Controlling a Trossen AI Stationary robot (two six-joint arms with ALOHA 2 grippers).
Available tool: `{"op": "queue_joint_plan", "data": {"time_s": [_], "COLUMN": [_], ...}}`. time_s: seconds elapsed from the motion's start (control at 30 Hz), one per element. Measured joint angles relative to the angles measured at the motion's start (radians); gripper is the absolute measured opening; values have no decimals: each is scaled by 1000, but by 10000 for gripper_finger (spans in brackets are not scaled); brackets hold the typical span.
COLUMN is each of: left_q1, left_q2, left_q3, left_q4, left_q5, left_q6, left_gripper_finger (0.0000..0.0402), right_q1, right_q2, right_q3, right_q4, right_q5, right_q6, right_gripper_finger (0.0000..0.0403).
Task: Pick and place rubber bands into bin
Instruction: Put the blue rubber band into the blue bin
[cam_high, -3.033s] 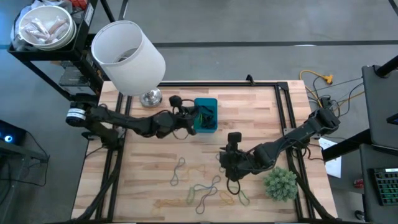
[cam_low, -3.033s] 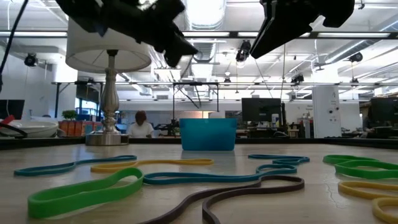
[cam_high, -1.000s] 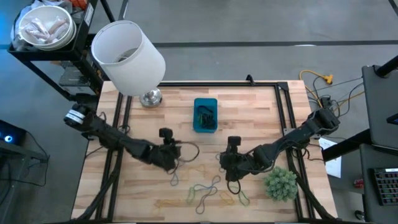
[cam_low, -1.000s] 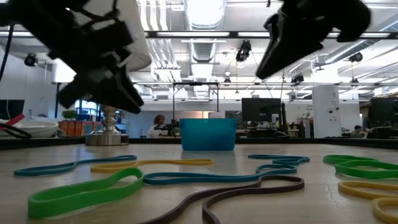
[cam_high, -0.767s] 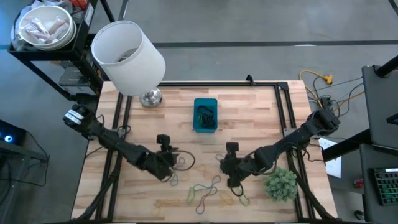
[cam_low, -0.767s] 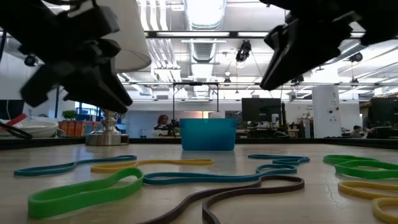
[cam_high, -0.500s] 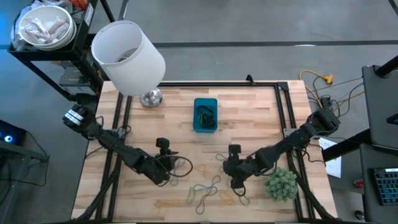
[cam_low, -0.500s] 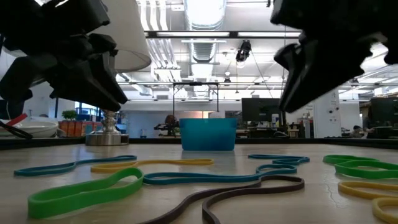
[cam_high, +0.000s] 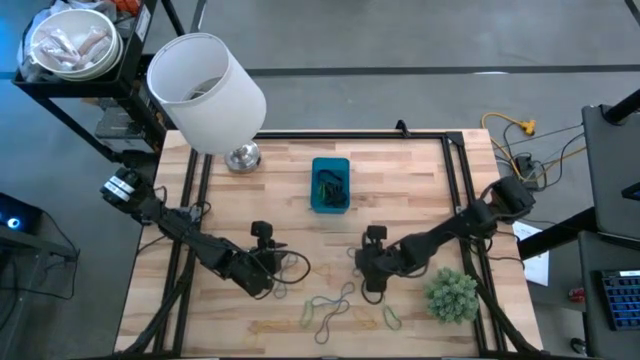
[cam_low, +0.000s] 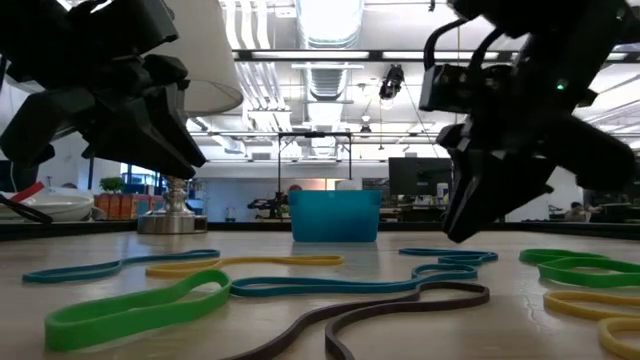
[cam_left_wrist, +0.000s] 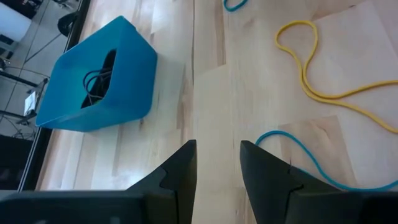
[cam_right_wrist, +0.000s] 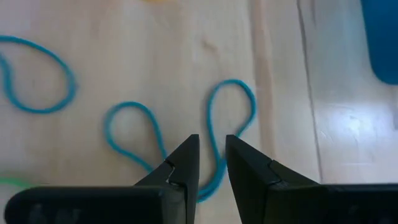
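The blue bin (cam_high: 330, 185) stands at mid table with dark rubber bands lying in it (cam_left_wrist: 99, 74). Loose rubber bands lie flat on the near half of the table: green (cam_low: 140, 305), yellow (cam_low: 240, 263), teal (cam_low: 330, 287) and brown (cam_low: 390, 312). My right gripper (cam_right_wrist: 211, 163) is open and low over the table. Its fingertips stand on either side of a strand of a looping teal band (cam_right_wrist: 214, 118); I cannot tell whether they touch it. My left gripper (cam_left_wrist: 217, 165) is open and holds nothing. It hangs above bare wood left of the bands (cam_high: 272, 264), pointing right across the table.
A lamp with a big white shade (cam_high: 205, 90) stands at the far left corner. A fuzzy green plant ball (cam_high: 452, 295) sits at the near right, close to my right arm. Black rails (cam_high: 465, 200) run along the table's sides.
My right gripper has sunk toward the table, tipping more steeply down, and now hangs just over the teal band. My left gripper has moved a long way toward the near edge and then stopped. The bands lie as before.
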Motion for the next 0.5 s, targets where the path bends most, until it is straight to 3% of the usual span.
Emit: {"op": "queue_joint_plan", "data": {"time_s": [0.17,0.5], "left_q1": [0,0], "left_q2": [0,0], "left_q3": [-1,-2], "left_q4": [-1,-2], "left_q5": [0,0], "left_q6": [0,0], "left_gripper_finger": [107,107], "right_q1": [-24,-82], "right_q2": [0,-3], "right_q3": [-7,-61], "right_q4": [2,64], "right_q5": [-6,-117], "right_q6": [18,80], "right_gripper_finger": [73,73]}}
